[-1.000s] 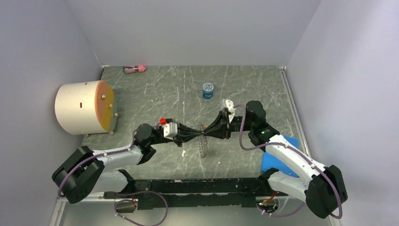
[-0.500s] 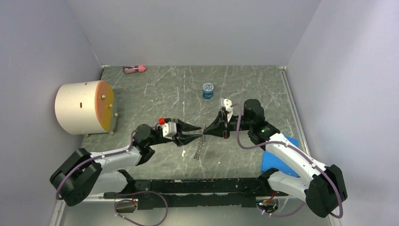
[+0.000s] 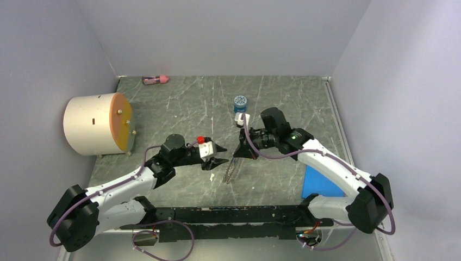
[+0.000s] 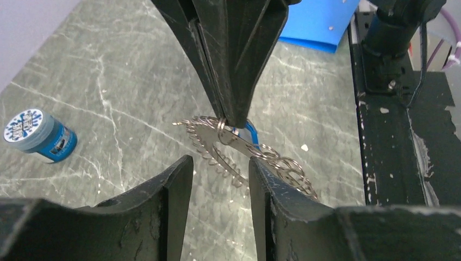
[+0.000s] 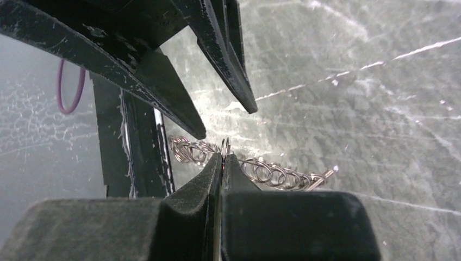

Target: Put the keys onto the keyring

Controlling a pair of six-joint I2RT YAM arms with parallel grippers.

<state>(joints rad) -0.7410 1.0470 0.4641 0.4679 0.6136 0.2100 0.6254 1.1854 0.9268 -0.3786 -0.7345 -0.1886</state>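
The keyring (image 4: 213, 154) is a thin metal loop strung with small coiled rings; it hangs tilted just above the table (image 3: 179, 103). My right gripper (image 3: 235, 156) (image 5: 222, 156) is shut on it, pinching one small ring at the top of the loop. In the left wrist view a flat metal key (image 4: 243, 144) with a bit of blue (image 4: 251, 132) hangs right under the right fingertips. My left gripper (image 3: 224, 154) (image 4: 220, 163) stands open just left of the keyring, touching nothing. No yellow-headed key shows.
A blue jar (image 3: 240, 104) stands behind the grippers. A white drum with an orange face (image 3: 98, 124) sits at the left, a pink item (image 3: 155, 79) at the back, a blue pad (image 3: 321, 182) at the right. A small pale scrap (image 3: 211, 176) lies under the left gripper.
The left gripper opened, let go of the keyring and drew back. The right gripper shut on the keyring and turned, so the loop now hangs from it alone.
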